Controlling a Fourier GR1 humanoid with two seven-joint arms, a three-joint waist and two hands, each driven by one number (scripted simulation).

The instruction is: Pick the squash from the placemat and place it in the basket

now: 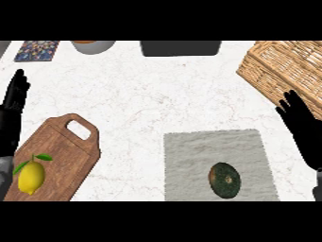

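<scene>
Seeing the squash [224,180] on the placemat [216,146], left of my right hand [308,132], fingers straight, holding nothing, beside the basket [296,71].

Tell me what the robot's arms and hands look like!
Each arm ends in a black hand with long, thin fingers and a thumb. The left hand and the right hand look alike, jointed and dark all over. Below them a bit of smooth grey forearm shows. No cables, sleeves or markings can be seen.
</scene>
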